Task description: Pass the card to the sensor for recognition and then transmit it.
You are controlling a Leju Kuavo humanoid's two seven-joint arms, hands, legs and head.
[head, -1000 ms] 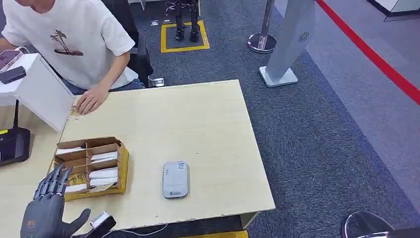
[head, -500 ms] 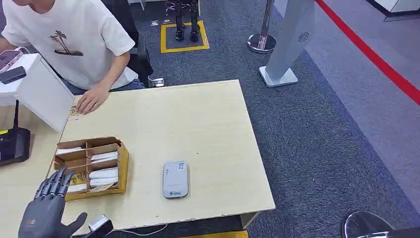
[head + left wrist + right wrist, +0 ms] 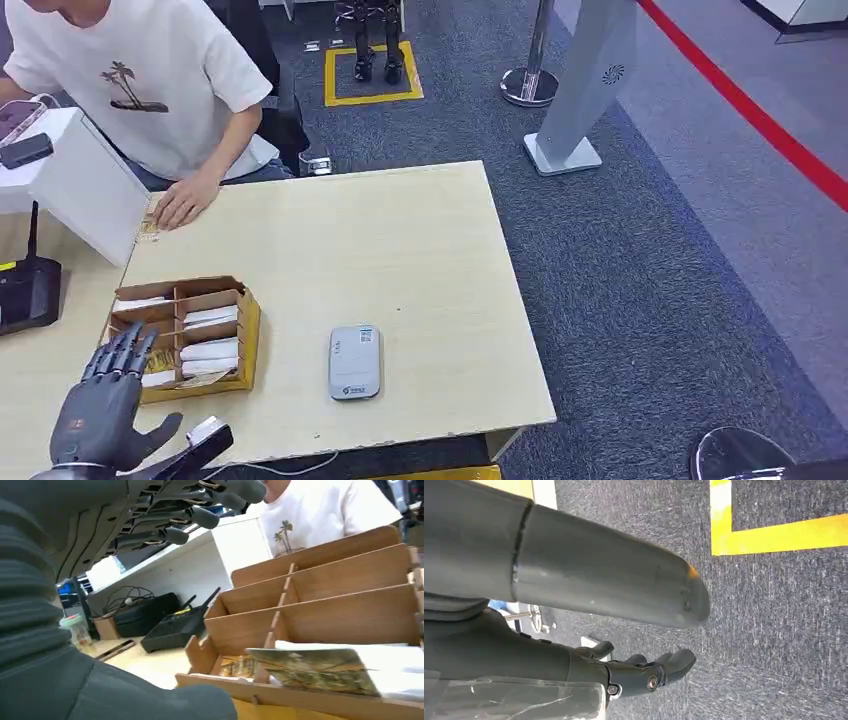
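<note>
My left hand (image 3: 103, 410) hangs over the near left corner of the bench (image 3: 420, 250), fingers spread and extended, thumb out to the side, holding nothing. The fingertips (image 3: 125, 345) reach over the near left edge of the wooden card box (image 3: 183, 338); from the head view I cannot tell whether they touch it. From the left wrist view the fingers (image 3: 200, 516) are splayed above the box's dividers with air beneath them, so the hand looks apart from the box there.

The cards (image 3: 210, 350) lie in the box's compartments, white ones stacked in the right-hand cells, and a printed card (image 3: 315, 670) lies flat across the nearest cell just behind the front wall. The grey card sensor (image 3: 354, 361) lies flat on the bench to the right of the box, apart from it.

My right hand (image 3: 644, 670) hangs low beside my body over the grey carpet (image 3: 784, 630), fingers loosely extended and parted, gripping nothing; a yellow floor line (image 3: 774, 535) runs past it.

Across the bench sits a person in a white T-shirt (image 3: 140, 80), one hand (image 3: 183, 203) resting flat on the far left corner of the bench. A white box (image 3: 70, 185) stands at the left, with a black router (image 3: 28, 290) beside it. A grey stand (image 3: 590, 90) and a stanchion base (image 3: 528, 85) stand on the carpet beyond.
</note>
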